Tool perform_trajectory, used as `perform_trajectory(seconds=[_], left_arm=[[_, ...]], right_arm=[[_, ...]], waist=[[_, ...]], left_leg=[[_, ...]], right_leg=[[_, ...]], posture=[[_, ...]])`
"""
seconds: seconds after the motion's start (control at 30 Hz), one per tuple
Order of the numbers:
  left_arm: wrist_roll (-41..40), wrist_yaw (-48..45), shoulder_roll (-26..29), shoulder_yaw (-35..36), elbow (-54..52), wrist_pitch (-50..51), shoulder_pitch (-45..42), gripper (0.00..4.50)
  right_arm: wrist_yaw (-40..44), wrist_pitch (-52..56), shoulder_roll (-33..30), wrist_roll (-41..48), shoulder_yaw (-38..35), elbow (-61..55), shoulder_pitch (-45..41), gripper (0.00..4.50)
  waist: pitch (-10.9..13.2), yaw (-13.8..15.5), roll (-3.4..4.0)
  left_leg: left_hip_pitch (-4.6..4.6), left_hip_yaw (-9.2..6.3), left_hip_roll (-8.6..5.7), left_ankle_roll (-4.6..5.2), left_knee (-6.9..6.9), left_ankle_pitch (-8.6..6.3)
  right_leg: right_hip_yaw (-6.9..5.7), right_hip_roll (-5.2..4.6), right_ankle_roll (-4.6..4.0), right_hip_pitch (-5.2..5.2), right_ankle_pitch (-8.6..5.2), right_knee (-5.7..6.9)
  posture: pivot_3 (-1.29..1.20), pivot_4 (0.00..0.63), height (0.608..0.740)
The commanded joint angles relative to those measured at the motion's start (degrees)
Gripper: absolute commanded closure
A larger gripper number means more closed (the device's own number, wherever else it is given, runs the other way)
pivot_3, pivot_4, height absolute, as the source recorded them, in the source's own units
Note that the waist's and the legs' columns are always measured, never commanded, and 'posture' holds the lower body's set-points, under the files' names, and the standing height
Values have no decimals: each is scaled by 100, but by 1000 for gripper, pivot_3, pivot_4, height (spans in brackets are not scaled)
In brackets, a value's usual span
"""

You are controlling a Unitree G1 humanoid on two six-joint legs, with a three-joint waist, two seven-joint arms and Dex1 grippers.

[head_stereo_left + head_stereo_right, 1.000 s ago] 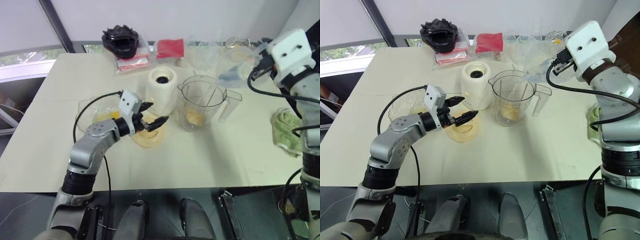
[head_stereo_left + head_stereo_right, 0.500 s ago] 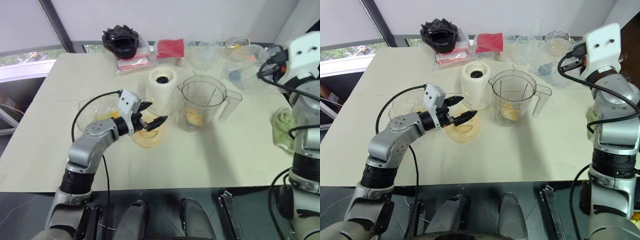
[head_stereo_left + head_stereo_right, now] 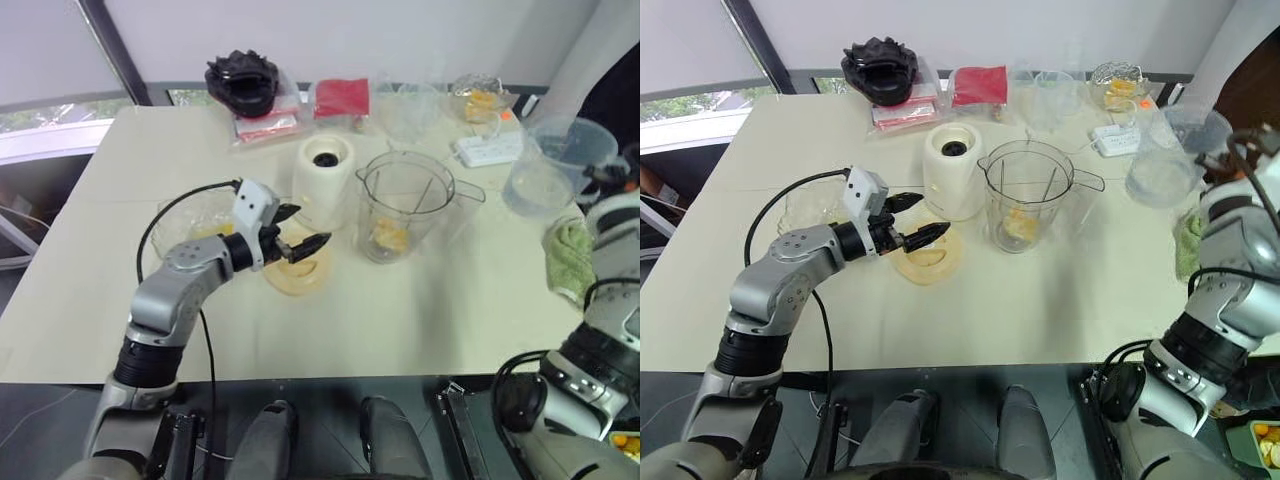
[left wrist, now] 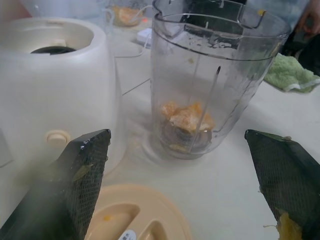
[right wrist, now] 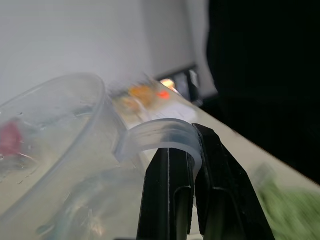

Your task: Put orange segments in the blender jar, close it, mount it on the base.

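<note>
The clear blender jar stands upright and uncovered at mid-table, with orange segments at its bottom. Just to its left is the white blender base. The cream lid lies flat in front of the base. My left gripper hovers open just above the lid, holding nothing, its fingers pointing toward the jar. A glass bowl with orange pieces sits to the left of the lid. My right gripper is shut on the handle of a clear jug, held up at the far right.
Along the table's back lie a black object, a red packet, clear plastic containers, a small bowl of orange pieces and a white power strip. A green cloth lies at the right edge.
My right arm has swung right and toward me, carrying the clear jug away from the back of the table. The left gripper has stayed over the lid.
</note>
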Motion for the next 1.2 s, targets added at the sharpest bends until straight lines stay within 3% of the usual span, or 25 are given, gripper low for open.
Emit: perform_trajectory(seconds=[0.03,0.4,0.73,0.83,0.97,1.2], left_arm=[[-161,8,87,160,-354,64,3,0],[-276,120,280,262,-657,293,142,0],[-292,193,320,263,-762,367,164,0],[-279,191,318,242,-767,353,174,0],[-264,175,304,222,-732,317,171,0],[-242,138,255,182,-644,243,158,0]], right_arm=[[-4,-879,82,88,-57,278,228,4441],[62,-3173,280,103,204,2445,612,4441],[11,-4096,276,179,510,3314,701,4441],[-66,-4101,301,174,595,3221,862,3474],[-142,-3975,326,176,724,2869,1146,1534],[-332,-3542,449,326,904,1895,1729,1534]], waist=[[0,-20,1],[-4,-25,7],[-4,-30,8],[-4,-29,8],[-4,-28,8],[-5,-21,9]], left_leg=[[1,1,0,0,0,0],[6,4,1,0,1,1],[7,3,1,-2,2,1],[7,3,1,-2,2,2],[7,3,1,-2,2,2],[8,3,2,-3,2,2]], right_leg=[[0,0,0,0,0,1],[1,1,0,0,0,6],[2,1,0,1,0,5],[2,1,0,1,0,5],[3,1,0,2,0,5],[4,2,0,2,0,5]], posture=[[0,150,740],[0,150,740],[0,150,740],[0,150,740],[0,150,740],[0,150,740]])
